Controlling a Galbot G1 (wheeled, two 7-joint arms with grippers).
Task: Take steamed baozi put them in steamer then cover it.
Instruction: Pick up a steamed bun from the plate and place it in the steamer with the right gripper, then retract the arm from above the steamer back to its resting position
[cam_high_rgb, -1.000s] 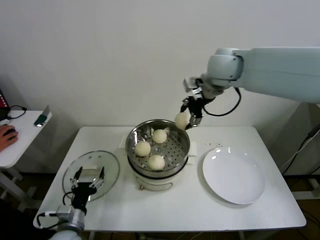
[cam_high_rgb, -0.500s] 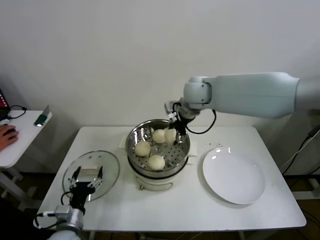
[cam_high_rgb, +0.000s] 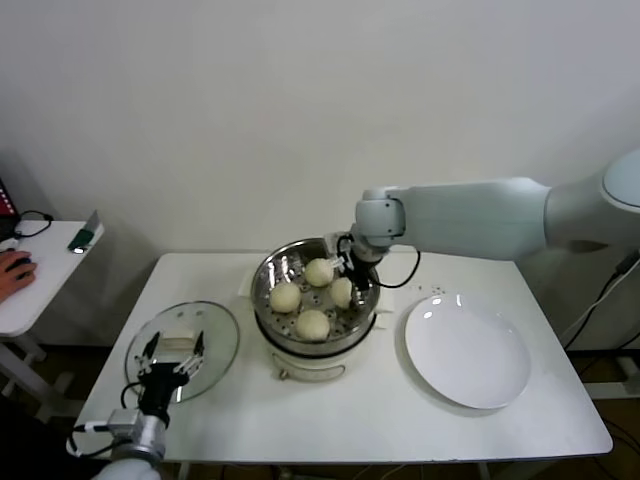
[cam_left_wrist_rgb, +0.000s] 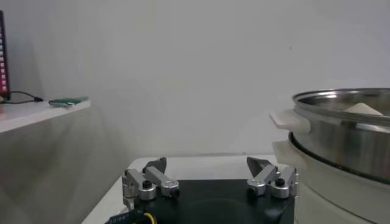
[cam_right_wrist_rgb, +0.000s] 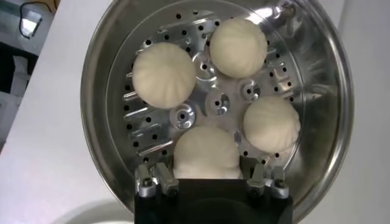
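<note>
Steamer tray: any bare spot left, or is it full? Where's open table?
The shiny steel steamer is crowded: four cream-white baozi fill its perforated tray, the right hand gripping the fourth. Bare table runs along the front edge, between the glass lid under the open left hand and the empty flat white plate.

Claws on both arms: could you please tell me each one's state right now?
Left claw: open, empty, above the glass lid.
Right claw: shut on a baozi inside the steamer.
</note>
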